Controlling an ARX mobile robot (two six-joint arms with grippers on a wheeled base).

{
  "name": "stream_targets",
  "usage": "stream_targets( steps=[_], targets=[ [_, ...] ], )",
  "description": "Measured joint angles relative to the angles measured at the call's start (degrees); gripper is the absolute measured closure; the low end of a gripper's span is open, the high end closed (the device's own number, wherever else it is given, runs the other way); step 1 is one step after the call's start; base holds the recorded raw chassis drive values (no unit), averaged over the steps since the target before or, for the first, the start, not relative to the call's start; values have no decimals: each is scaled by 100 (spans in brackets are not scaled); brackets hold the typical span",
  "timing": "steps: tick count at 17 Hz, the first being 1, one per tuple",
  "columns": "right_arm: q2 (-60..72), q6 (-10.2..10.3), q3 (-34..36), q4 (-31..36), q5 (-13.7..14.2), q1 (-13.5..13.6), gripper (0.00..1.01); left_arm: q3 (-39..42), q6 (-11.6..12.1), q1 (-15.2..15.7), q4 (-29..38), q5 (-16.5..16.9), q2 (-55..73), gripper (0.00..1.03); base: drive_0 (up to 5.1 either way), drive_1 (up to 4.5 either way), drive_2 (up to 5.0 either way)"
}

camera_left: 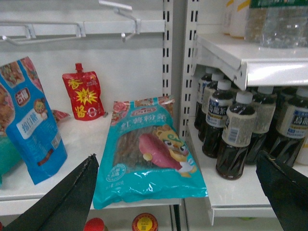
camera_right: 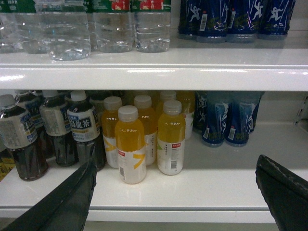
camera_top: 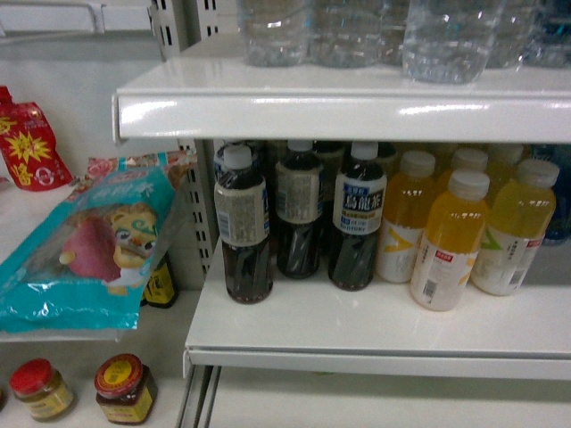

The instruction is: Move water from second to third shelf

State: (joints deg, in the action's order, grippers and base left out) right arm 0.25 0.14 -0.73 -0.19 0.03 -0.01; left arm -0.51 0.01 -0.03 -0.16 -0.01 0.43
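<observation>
Water bottle (camera_right: 62, 33) on upper shelf (camera_right: 154, 67) — well above right gripper (camera_right: 178, 192), jaws apart

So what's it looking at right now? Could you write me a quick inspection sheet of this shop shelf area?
Surface: white metal shelves; upper shelf holds water, lower shelf holds drinks.
Job's things: clear water bottles with green labels stand on the upper shelf, none gripped.
Clutter: dark tea bottles, yellow juice bottles, blue bottles below; teal snack bag, red pouch, blue bag, jars on the neighbouring rack.
Grippers: left gripper and right gripper both open, holding nothing.
Cables: nothing seen.
Surroundings: slotted shelf uprights, bare hooks above the snacks.
</observation>
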Motion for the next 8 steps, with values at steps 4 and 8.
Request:
stream_targets(
  steps=[4,8],
  targets=[
    [0,-2,0,4,2,0,3,0,0,0,-2,0,0,5,0,0,0],
    [0,-15,0,-4,-7,0,3,0,0,0,-7,-7,0,5,0,0,0]
  ],
)
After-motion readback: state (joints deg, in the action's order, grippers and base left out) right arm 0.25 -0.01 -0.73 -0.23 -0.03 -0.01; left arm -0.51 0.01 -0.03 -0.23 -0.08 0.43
